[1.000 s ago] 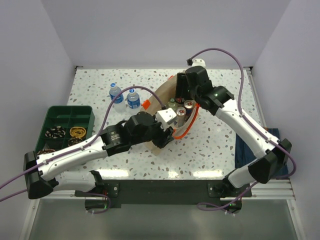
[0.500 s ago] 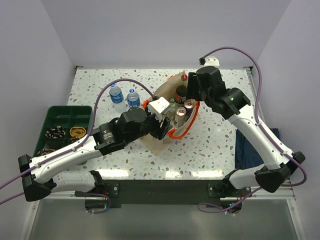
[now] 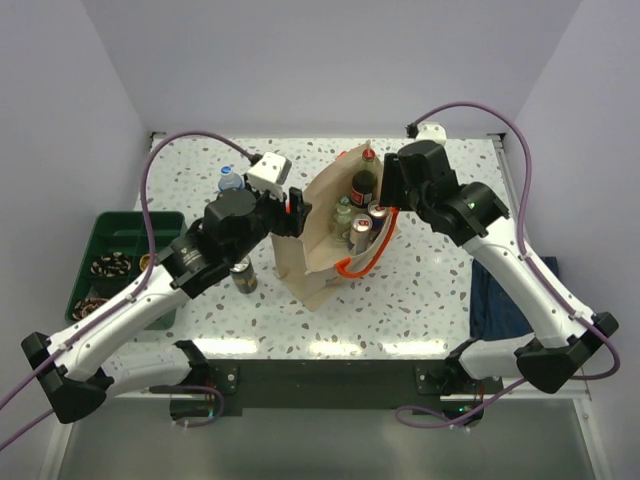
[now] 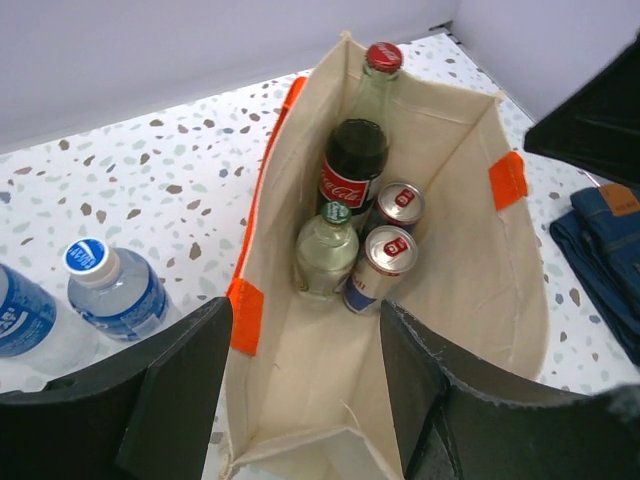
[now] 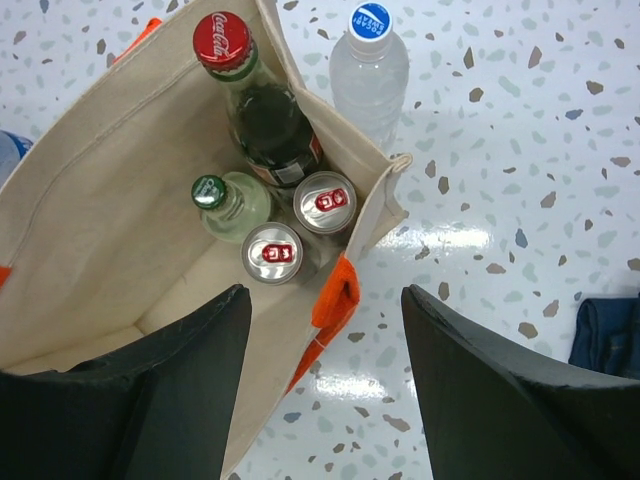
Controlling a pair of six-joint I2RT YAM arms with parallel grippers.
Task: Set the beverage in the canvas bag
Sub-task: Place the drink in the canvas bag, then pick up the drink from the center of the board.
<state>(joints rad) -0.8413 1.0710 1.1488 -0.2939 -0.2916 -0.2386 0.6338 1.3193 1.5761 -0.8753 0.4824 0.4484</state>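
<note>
The beige canvas bag (image 3: 318, 240) with orange handles stands open at mid-table. Inside it are a cola bottle (image 3: 363, 182), a small green-capped bottle (image 3: 343, 213) and two cans (image 3: 370, 220). My left gripper (image 3: 295, 212) is open and empty, just left of the bag's mouth. The left wrist view looks down into the bag (image 4: 300, 380) at the cola bottle (image 4: 352, 160) and cans (image 4: 385, 255). My right gripper (image 3: 388, 190) is open and empty over the bag's right rim. The right wrist view shows the bag (image 5: 90, 200) and its orange handle (image 5: 335, 295) between the jaws.
Two water bottles (image 4: 115, 285) stand left of the bag; one shows in the top view (image 3: 230, 180) and in the right wrist view (image 5: 368, 65). A dark can (image 3: 243, 278) stands under my left arm. A green tray (image 3: 125, 245) is at the left and a blue cloth (image 3: 490, 290) at the right.
My left gripper has pulled up and away to the far left, out of the bag's near side. The bag now stands taller and more open. My right gripper has drawn back slightly to the right.
</note>
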